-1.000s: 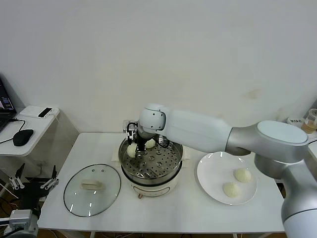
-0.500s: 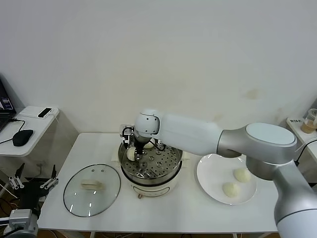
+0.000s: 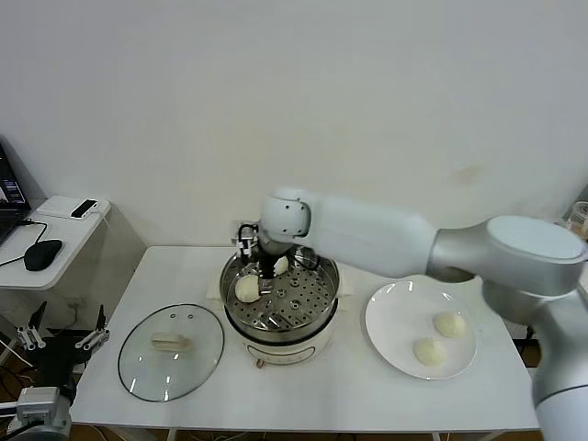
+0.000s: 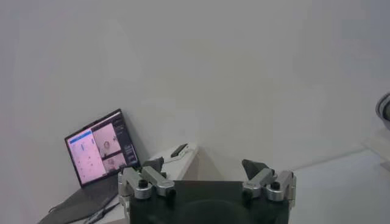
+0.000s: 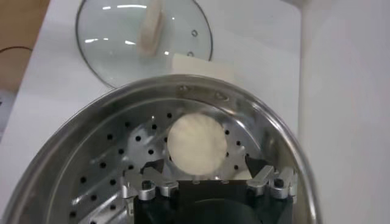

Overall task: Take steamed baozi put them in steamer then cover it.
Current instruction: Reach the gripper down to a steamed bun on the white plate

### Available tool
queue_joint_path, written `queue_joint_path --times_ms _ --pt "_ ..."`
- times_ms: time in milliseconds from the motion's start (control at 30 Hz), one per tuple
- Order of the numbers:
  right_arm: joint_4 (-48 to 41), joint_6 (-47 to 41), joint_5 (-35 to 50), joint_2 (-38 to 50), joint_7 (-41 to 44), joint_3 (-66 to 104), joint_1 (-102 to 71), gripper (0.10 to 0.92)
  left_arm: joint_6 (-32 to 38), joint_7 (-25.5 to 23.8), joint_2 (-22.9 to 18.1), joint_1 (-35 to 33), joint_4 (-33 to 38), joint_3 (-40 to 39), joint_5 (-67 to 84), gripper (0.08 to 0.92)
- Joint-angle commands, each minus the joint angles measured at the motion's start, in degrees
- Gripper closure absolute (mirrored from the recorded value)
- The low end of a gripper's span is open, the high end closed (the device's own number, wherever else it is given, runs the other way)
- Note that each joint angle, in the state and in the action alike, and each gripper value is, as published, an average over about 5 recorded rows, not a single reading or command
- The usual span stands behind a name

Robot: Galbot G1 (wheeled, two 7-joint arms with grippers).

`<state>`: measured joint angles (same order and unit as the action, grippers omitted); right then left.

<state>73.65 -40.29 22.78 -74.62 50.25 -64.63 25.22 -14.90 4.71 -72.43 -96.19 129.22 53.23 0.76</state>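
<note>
Right claw (image 5: 207,173) spread wide over a bun (image 5: 195,145) lying in the steamer (image 3: 312,322). Left claw (image 4: 207,176) wide, parked beside the table (image 3: 184,276).

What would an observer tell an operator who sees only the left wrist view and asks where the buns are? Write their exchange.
Observer: Two buns lie in the steamer, two more on the plate.
Operator: My left gripper idles open. Does the right gripper hold one?
Observer: No, it hangs open just above a bun on the tray.
Operator: And the lid?
Observer: On the table, at the robot's left of the steamer.
</note>
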Motion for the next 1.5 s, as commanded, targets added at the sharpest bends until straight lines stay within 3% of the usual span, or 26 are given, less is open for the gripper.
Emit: queue_joint_path --times_ms 33,233,433,733,1067,1500 --pt "12.1 4.8 -4.1 17.1 9.0 1.8 7.2 0.203 -0.3 -0.1 0.6 0.2 0.1 -0.4 0.1 0.177" --pt "20.3 9.8 -8.9 32.3 12.6 4.5 6.5 0.203 -0.3 -0.2 1.1 0.2 0.2 -0.8 0.0 0.177" --pt "24.1 14.2 -19.8 46.0 13.6 6.9 -1.2 0.203 -0.3 -0.2 1.2 0.6 0.0 -1.6 -0.2 0.177" --pt "25.9 21.7 -28.7 57.2 16.4 24.8 -25.2 0.203 -0.3 -0.2 0.7 1.0 -0.7 -3.4 -1.3 0.177" --pt "25.1 23.7 -35.1 57.6 15.9 39.0 -48.7 0.203 -0.2 -0.2 0.7 0.5 -0.5 -3.8 -1.8 0.177" --pt "19.8 22.3 -37.3 50.1 13.5 33.6 -46.7 0.203 -0.1 -0.2 0.1 0.1 -0.7 -3.9 -2.5 0.177"
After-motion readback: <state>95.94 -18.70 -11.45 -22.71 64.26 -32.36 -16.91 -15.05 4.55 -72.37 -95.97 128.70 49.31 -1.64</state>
